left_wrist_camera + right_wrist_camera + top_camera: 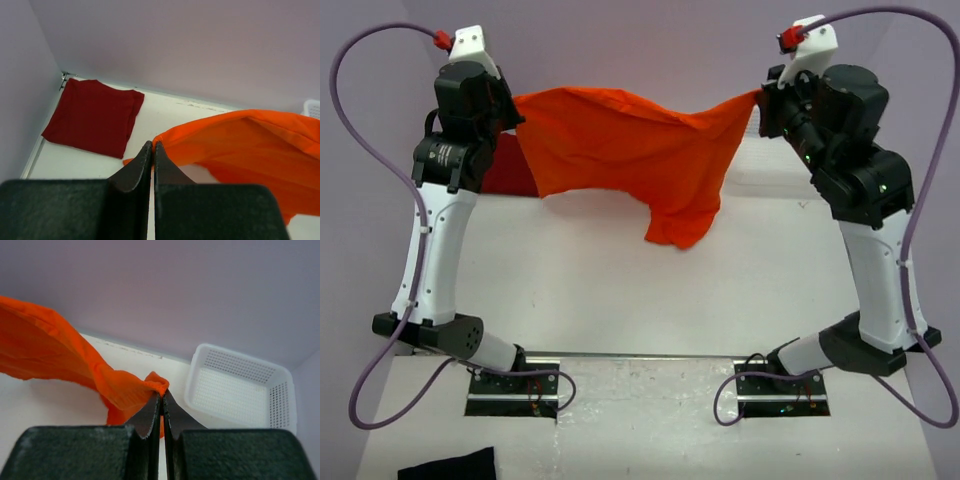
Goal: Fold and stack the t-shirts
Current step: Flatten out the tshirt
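**Orange t-shirt hanging stretched between both arms, crimson one lying folded**

Left gripper [152, 145] is pinching one edge of the orange t-shirt [630, 150], jaws closed down to a sliver on the cloth. Right gripper [161, 393] is doing the same on the opposite edge, with a small bunch of fabric poking out above its tips. The shirt is hanging in the air between them, above the far part of the table [620, 300]. Its top edge is sagging in the middle and one loose lobe is drooping lower on the right-hand side.

Crimson t-shirt [95, 117] is lying folded flat in the far left corner, partly hidden behind the left arm in the top view. White basket [192, 385] is sitting at far right and a black cloth [450, 465] at the near edge. Neither is involved.

Handling, as I'm judging it: thin cotton, light, completely limp, no stiffness to rely on. It's draping and creasing wherever unsupported, so it's needing tension between two grips to stay flat. Both pinches are looking shallow, and I'm expecting slip if the arms pull apart hard. Best hold is looking like hem or shoulder seams, where the cloth is doubled.
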Available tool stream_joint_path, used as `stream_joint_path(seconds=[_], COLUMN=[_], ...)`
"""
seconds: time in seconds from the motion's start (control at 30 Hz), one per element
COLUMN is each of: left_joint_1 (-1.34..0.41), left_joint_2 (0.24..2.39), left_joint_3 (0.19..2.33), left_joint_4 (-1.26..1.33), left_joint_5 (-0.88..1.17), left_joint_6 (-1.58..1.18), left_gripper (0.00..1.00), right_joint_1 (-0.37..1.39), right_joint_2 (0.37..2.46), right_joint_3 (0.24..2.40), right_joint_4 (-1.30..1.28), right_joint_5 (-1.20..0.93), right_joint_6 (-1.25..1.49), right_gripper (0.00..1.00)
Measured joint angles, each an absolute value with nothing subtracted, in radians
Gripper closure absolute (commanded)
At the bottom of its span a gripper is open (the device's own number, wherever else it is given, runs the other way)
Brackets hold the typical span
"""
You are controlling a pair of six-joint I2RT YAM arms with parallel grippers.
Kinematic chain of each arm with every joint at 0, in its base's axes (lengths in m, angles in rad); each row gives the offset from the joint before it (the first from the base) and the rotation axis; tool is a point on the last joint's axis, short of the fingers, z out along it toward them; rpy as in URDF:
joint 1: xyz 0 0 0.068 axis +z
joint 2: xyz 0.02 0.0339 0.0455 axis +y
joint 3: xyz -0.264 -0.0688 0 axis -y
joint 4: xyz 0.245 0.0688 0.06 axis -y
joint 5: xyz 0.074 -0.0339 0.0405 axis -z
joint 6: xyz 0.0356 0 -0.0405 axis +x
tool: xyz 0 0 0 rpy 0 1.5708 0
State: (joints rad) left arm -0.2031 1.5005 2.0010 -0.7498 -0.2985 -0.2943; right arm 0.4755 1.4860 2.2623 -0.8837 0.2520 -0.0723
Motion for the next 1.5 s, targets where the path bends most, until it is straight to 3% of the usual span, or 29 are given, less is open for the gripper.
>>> stream_joint_path(seconds=[0.47, 0.83, 1.03, 1.3, 1.5], left_joint_1=[-0.203, -0.203, -0.203, -0.162, -0.067], left_joint_2=[1.101, 1.108, 1.283, 1.713, 1.799], left_joint_3=[2.039, 2.139, 2.078, 2.182, 2.185], left_joint_4=[-0.805, -0.833, -0.809, -0.801, -0.799], left_joint_5=[-0.143, -0.083, -0.097, -0.111, -0.097], left_joint_6=[-0.295, -0.304, -0.304, -0.299, -0.295], left_gripper=[1.0, 1.0, 1.0, 1.0, 1.0], right_joint_1=[0.559, 0.565, 0.565, 0.532, 0.449], right_joint_2=[1.094, 1.074, 1.197, 1.607, 1.785], right_joint_3=[2.275, 2.369, 2.346, 2.471, 2.468], right_joint_4=[-0.901, -0.933, -0.913, -0.868, -0.866], right_joint_5=[0.246, 0.166, 0.167, 0.162, 0.14], right_joint_6=[-0.057, -0.017, -0.029, -0.074, -0.08], right_gripper=[1.0, 1.0, 1.0, 1.0, 1.0])
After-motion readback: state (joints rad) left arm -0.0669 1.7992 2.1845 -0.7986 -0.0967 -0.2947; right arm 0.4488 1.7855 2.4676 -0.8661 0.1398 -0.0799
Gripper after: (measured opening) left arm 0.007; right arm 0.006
